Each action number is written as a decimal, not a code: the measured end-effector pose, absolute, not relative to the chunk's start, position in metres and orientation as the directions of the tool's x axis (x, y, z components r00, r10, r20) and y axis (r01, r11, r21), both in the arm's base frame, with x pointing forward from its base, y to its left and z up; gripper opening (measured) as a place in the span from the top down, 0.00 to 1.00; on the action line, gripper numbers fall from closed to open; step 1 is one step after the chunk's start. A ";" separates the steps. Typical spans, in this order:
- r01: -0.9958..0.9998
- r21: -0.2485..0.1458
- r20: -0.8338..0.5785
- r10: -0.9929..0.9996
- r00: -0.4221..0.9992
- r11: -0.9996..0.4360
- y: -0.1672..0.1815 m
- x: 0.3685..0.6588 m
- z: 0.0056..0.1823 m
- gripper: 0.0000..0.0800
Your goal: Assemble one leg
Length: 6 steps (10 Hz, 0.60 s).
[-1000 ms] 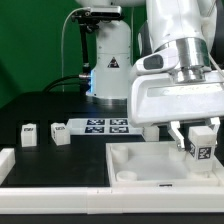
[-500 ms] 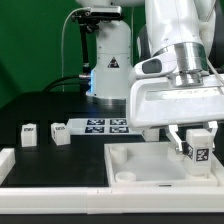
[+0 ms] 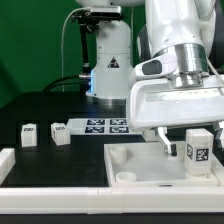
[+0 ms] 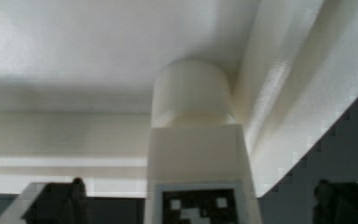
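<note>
A white leg [image 3: 198, 150] with a black-and-white tag stands upright at the near right corner of the large white square tray [image 3: 140, 165]. My gripper [image 3: 193, 147] hangs over it with a finger on each side. In the wrist view the leg [image 4: 197, 140] rises between the two dark fingertips [image 4: 51, 203], with a gap on both sides, so the gripper [image 4: 197, 203] is open around it. The tray's wall [image 4: 87, 60] fills the background there. Two more legs [image 3: 29, 133] [image 3: 59, 132] lie on the black table on the exterior view's left.
The marker board [image 3: 100, 126] lies behind the tray. A white block [image 3: 6, 160] sits at the left edge. The arm's base [image 3: 108, 60] stands at the back.
The fingers have spread away from the leg. The leg's tag faces much as before and the leg stands in about the same spot.
</note>
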<state>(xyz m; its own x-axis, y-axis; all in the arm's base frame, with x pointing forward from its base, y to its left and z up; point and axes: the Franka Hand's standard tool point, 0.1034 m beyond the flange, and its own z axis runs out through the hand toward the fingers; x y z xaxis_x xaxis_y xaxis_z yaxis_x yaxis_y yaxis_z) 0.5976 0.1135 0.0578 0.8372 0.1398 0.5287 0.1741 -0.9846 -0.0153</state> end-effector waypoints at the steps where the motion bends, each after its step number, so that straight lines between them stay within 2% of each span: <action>1: 0.174 -0.015 0.529 0.140 0.837 -0.985 0.114 0.598 0.058 0.19; 6: 0.173 -0.016 0.528 0.138 0.838 -0.985 0.114 0.598 0.058 0.19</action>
